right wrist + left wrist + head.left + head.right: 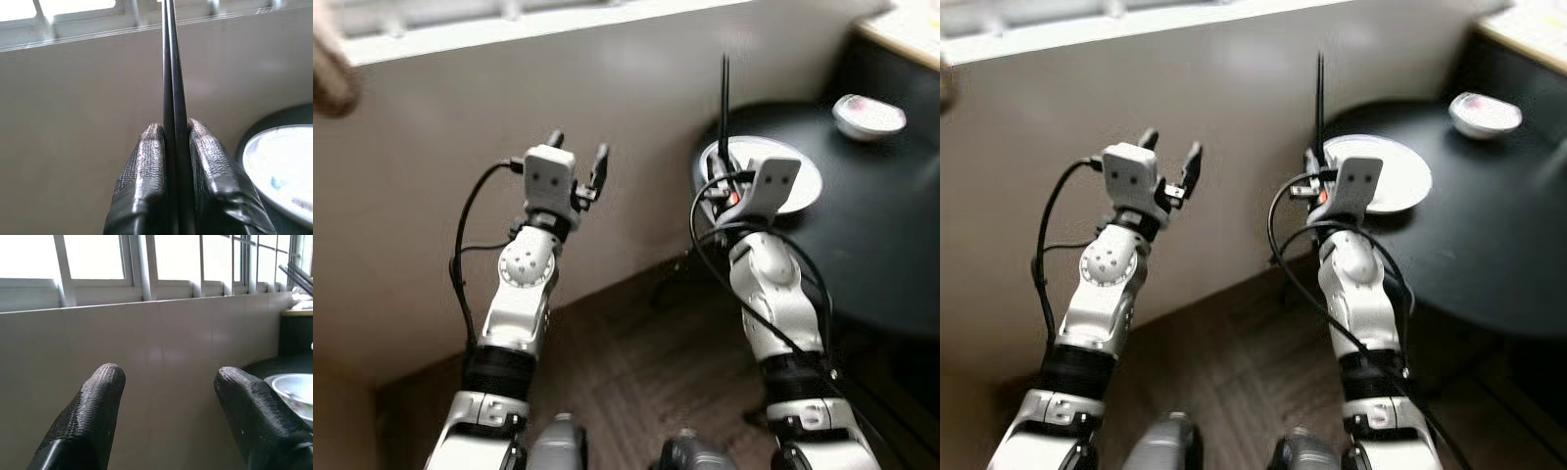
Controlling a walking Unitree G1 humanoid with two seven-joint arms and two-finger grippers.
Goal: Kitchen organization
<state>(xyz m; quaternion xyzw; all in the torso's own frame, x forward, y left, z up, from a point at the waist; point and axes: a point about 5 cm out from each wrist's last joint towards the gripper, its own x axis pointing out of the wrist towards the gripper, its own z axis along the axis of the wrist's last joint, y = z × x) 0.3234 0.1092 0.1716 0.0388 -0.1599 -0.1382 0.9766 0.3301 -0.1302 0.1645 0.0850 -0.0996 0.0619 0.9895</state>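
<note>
Between the right hand's [170, 142] fingers — black chopsticks [170, 73], pointing forward.

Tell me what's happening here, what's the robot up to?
The right gripper is shut on a pair of black chopsticks, holding them roughly level near the round black table. A white plate and a small bowl sit on that table. The left gripper is open, raised before the wall.
</note>
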